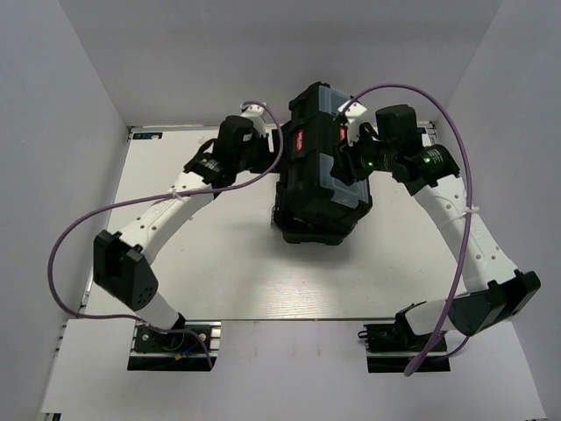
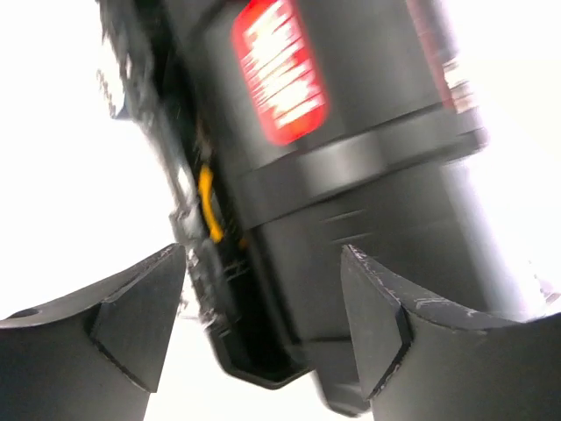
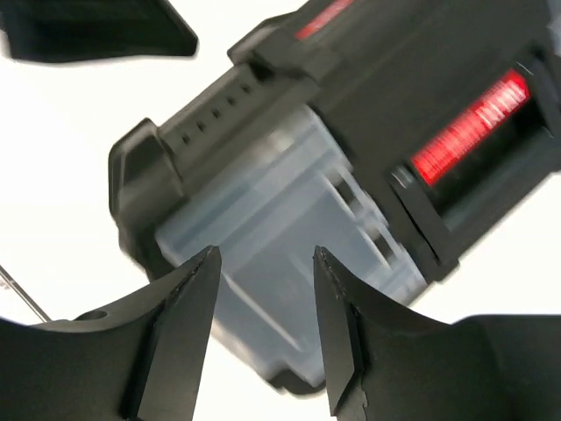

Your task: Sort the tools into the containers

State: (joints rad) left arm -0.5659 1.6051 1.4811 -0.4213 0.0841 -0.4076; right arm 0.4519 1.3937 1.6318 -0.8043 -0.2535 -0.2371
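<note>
White bench is spreading under the black toolbox. My left gripper is hanging at the toolbox's left side, fingers apart. My right gripper is gaping at the toolbox's right side, facing its clear lid.

The top camera looked down from above and behind the arm bases, taking in the whole white table. Both wrist cameras sat close against the large black plastic toolbox, which all three views shared, each peering between dark fingers low in frame.
</note>
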